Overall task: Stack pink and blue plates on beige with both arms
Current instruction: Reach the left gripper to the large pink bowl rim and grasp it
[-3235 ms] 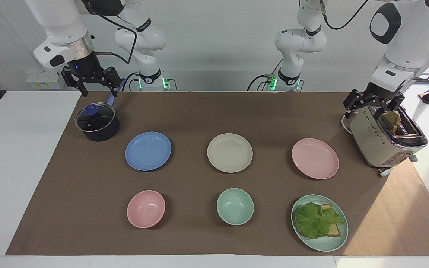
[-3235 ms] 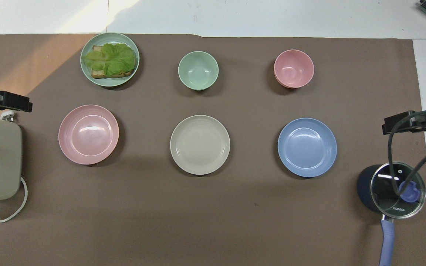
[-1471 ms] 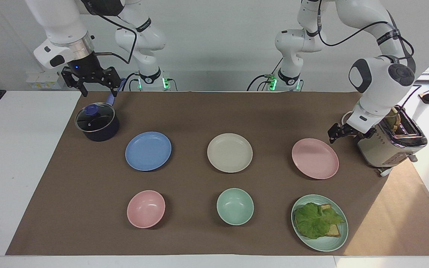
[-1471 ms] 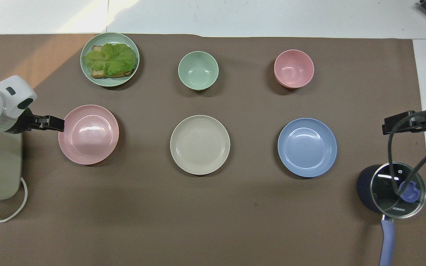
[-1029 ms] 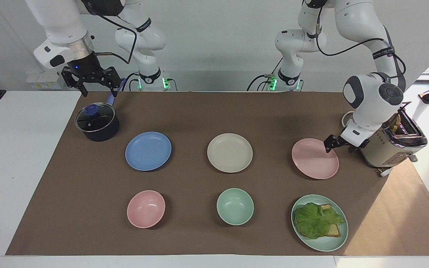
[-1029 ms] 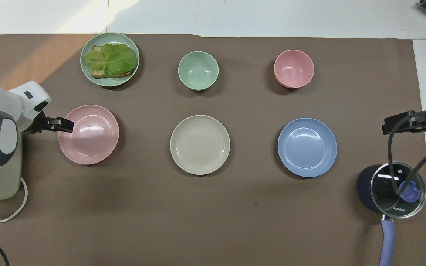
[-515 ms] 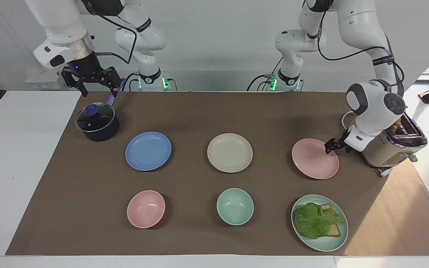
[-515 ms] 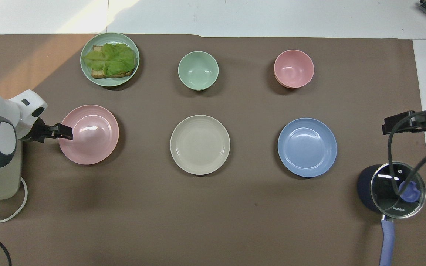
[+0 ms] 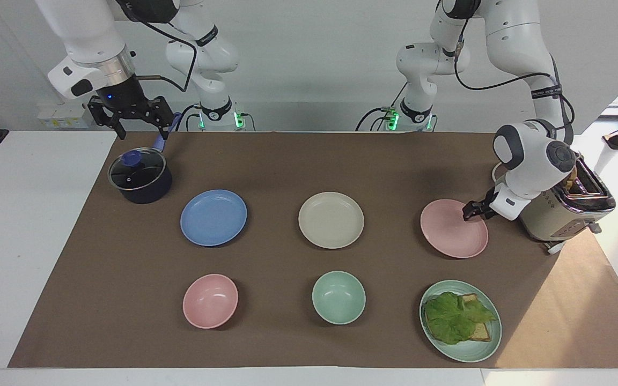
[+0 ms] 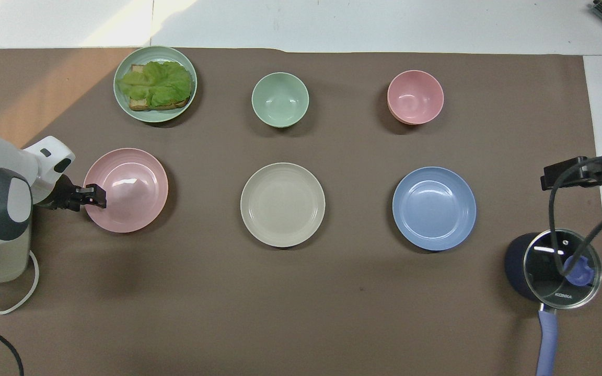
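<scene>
Three plates lie in a row on the brown mat. The beige plate [image 9: 331,220] [image 10: 282,204] is in the middle. The blue plate [image 9: 213,217] [image 10: 434,208] lies toward the right arm's end and the pink plate [image 9: 451,230] [image 10: 128,190] toward the left arm's end. My left gripper [image 9: 470,212] [image 10: 97,197] is low at the pink plate's rim, on the toaster's side. It is closing but does not grip the rim yet. My right gripper [image 9: 142,131] [image 10: 544,181] hangs open and empty high above the mat, past the pot on the side away from its handle, and that arm waits.
A dark pot with a glass lid [image 9: 140,177] stands beside the blue plate. A toaster [image 9: 561,206] stands beside the pink plate. Farther from the robots are a pink bowl [image 9: 210,300], a mint bowl [image 9: 338,296] and a mint plate [image 9: 494,343] holding bread and lettuce.
My left arm has come down from over the toaster to the pink plate's rim and has shifted along it. The right arm and all plates have stayed still.
</scene>
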